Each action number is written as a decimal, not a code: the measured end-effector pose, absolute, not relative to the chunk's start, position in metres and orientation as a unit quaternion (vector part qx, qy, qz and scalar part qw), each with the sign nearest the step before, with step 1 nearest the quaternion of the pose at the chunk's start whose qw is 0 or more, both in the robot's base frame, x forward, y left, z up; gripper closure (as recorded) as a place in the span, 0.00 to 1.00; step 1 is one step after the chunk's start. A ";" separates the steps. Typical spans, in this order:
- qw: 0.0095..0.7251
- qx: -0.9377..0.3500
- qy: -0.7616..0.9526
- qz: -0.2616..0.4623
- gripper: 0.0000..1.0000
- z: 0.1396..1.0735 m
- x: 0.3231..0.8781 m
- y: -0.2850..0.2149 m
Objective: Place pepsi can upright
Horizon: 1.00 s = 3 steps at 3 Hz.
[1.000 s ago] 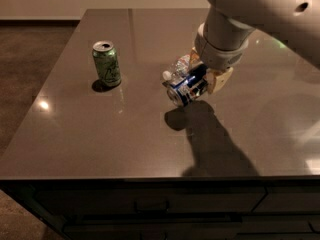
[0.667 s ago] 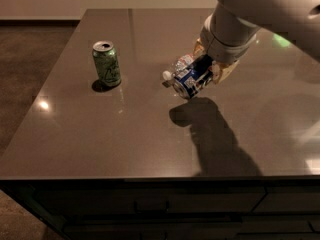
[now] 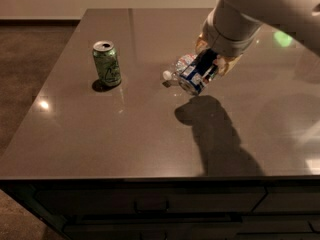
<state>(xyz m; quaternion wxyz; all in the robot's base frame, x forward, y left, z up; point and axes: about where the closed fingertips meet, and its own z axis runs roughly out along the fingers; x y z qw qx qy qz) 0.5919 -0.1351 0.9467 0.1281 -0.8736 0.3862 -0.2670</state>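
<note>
Two-finger gripper over the centre-right of the dark grey glossy tabletop, carried by a pale arm entering from the upper right; jaws closed on the dark blue aluminium pepsi can with white and red marks.

Can held off the surface, judging by the shadow lying apart on its near side; can tilted, one end aimed down-left at the table, so not yet upright.

Grip runs across the can's body, which leaves the lower end free to meet the table; probably the wrist must turn until the can's axis is vertical, then lower, then release.

Clear plastic bottle with white cap lies on its side just behind the held can, cap pointing left; touching or not, cannot tell; it is the nearest obstacle, and a descent drifting back could knock it.

Light green aluminium soda can stands upright well apart to the left; no hindrance.

Bare tabletop shows on the near side of the can; likely the safer spot for setting down.
</note>
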 end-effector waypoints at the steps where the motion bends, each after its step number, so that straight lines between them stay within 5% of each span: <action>1: 0.124 -0.892 0.320 -0.295 1.00 0.958 0.602 -0.146; 3: 0.153 -0.907 0.201 -0.336 1.00 0.966 0.616 -0.157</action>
